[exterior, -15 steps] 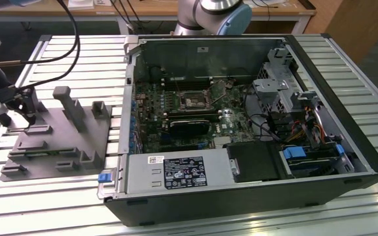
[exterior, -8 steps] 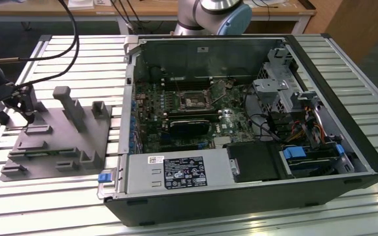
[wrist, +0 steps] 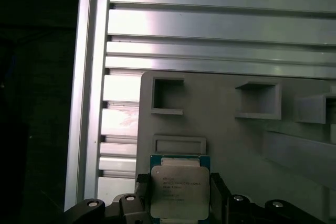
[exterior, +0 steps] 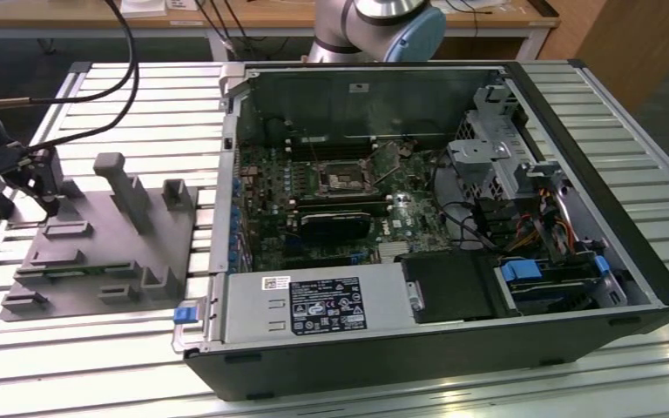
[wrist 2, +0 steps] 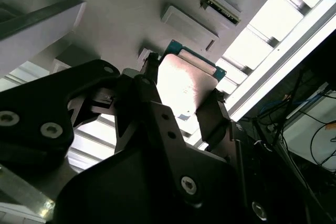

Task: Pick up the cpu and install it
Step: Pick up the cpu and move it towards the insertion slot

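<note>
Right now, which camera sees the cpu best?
The first wrist view: the cpu faces it squarely. The second wrist view catches it slanted and glaring. The exterior view has it too small to tell.

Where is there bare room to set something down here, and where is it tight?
In the exterior view, bare table slats lie free in front of the grey fixture block and behind it. The strip between block and computer case is narrow; the case's inside is crowded. The gripper, holding the cpu, hangs over the block's outer edge.
</note>
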You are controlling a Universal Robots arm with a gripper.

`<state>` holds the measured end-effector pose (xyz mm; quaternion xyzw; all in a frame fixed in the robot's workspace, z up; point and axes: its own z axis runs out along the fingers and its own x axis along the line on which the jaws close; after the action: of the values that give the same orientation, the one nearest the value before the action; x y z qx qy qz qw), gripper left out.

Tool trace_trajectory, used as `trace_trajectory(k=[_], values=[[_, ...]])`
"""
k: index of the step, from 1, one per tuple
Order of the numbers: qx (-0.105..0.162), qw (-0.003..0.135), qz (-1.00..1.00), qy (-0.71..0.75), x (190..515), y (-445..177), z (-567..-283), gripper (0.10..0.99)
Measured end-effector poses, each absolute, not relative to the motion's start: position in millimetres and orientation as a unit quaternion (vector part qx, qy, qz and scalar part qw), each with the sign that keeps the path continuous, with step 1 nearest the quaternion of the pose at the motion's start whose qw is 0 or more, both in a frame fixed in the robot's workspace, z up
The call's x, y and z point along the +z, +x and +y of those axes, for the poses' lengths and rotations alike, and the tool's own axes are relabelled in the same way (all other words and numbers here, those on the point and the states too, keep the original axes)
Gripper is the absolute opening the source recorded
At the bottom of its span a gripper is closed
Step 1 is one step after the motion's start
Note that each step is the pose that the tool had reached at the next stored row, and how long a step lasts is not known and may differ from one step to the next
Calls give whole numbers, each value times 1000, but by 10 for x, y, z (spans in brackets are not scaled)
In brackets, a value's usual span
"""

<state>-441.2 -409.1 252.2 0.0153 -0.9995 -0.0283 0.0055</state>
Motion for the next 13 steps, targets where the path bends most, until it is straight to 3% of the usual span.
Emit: trace_trajectory(k=[13], values=[[-28,6,-999,15,2617,-4412,-4090,541]])
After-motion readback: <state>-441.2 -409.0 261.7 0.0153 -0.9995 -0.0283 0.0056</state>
